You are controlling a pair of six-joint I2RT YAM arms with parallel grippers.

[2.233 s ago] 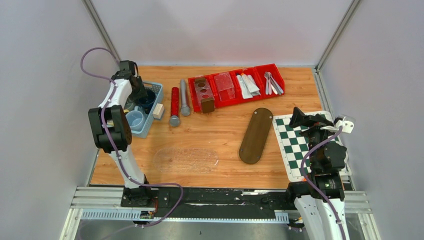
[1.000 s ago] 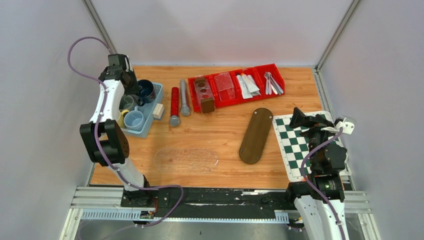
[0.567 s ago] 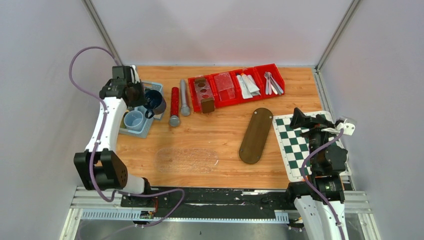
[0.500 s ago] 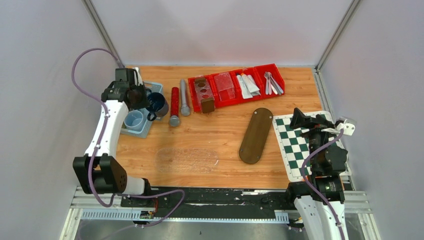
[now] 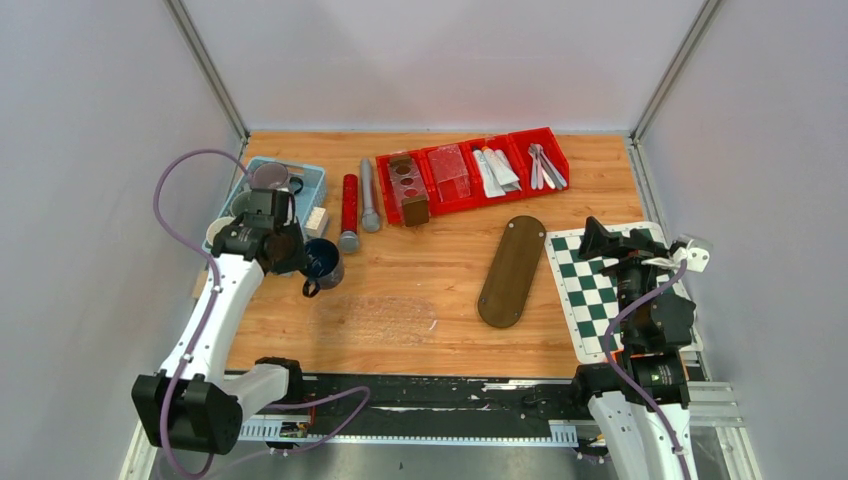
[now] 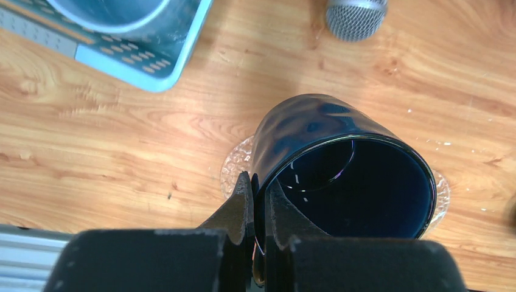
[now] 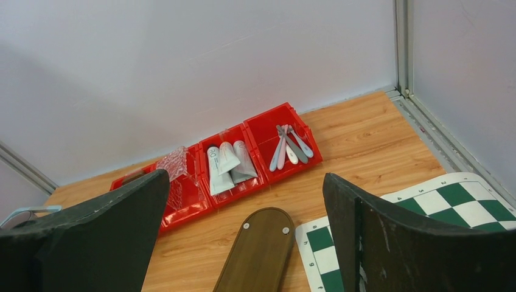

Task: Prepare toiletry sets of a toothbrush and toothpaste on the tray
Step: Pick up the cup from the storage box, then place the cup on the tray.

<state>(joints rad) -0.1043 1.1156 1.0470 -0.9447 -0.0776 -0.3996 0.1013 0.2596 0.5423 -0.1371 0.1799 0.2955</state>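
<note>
- The left gripper [image 6: 255,185] is clamped on the wall of a dark blue mug [image 5: 322,265], one finger inside the rim and one outside, jaws nearly together
- The mug is carried tilted, mouth toward the wrist camera; in the top view it sits over bare wood just in front of the blue basket [image 5: 312,178], handle toward the near edge
- In the left wrist view the edge of a clear oval dish [image 6: 234,164] shows on both sides behind the mug; whether the mug touches it cannot be told
- The right gripper [image 5: 600,238] hangs over the chessboard mat [image 5: 575,290] with its jaws spread wide and nothing between them
- The toothbrushes [image 5: 545,166] lie in a small bundle in the rightmost compartment of the red bin [image 5: 520,150] at the far side of the table
- The toothpaste tubes [image 5: 497,170] lie side by side in the next compartment to the left, caps toward the back wall
- The two remaining compartments hold a clear box [image 5: 450,172] and a brown block with holes [image 5: 405,186]
- The brown oval tray [image 5: 511,271] lies bare on the wood between the red bin and the chessboard mat, near both, well apart from the mug
- A red cylinder [image 5: 349,200] and a grey cylinder [image 5: 369,198] lie side by side between the basket and the bin
</note>
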